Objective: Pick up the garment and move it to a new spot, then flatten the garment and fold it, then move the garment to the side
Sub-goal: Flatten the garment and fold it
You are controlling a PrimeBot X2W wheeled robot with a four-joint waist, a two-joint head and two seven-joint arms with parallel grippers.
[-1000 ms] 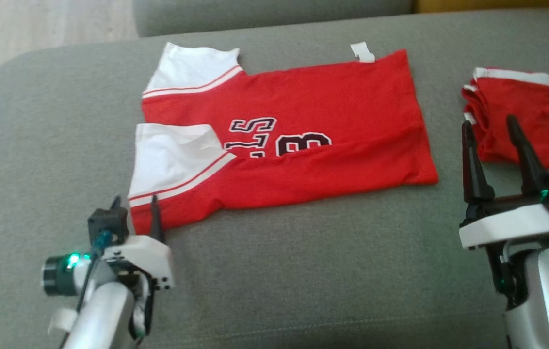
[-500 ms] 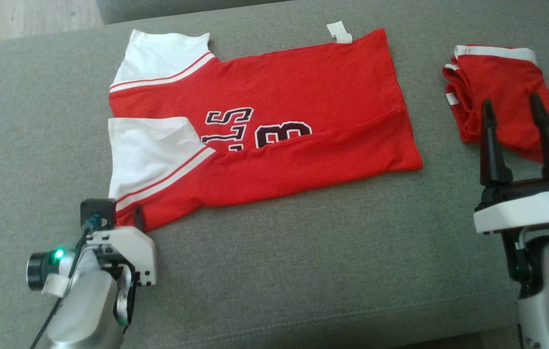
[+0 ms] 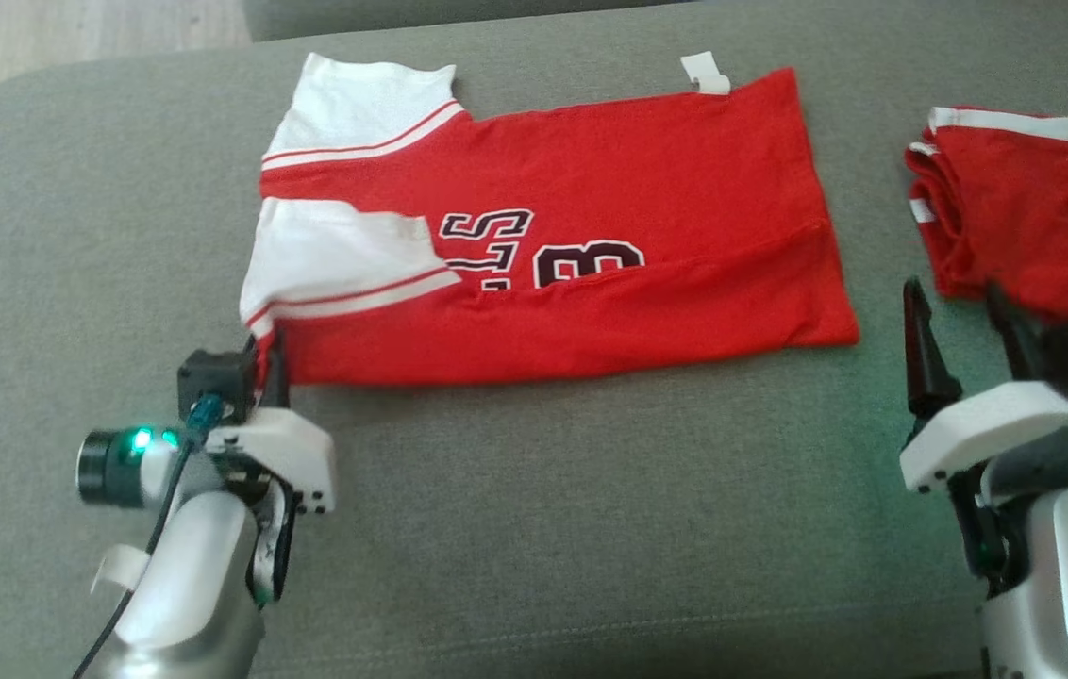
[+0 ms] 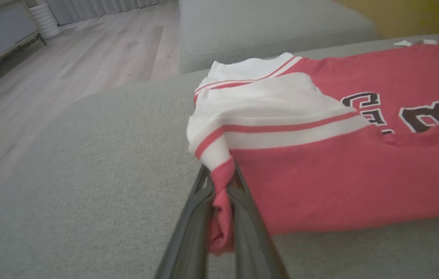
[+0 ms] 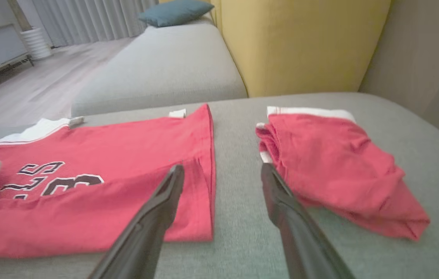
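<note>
Change: left tool (image 4: 221, 182), apart a second ago, now clamps the near-left corner of the red jersey (image 3: 609, 179), spread on the sofa (image 3: 591, 528); right tool (image 5: 221, 170) apart, off jersey's right edge. Fold probably starting.

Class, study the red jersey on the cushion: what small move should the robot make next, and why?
Probably lower the right pincer onto the near right corner of the jersey and close it. The left pincer is shut on its near left corner; the right stands open beside it, gripping nothing.
</note>
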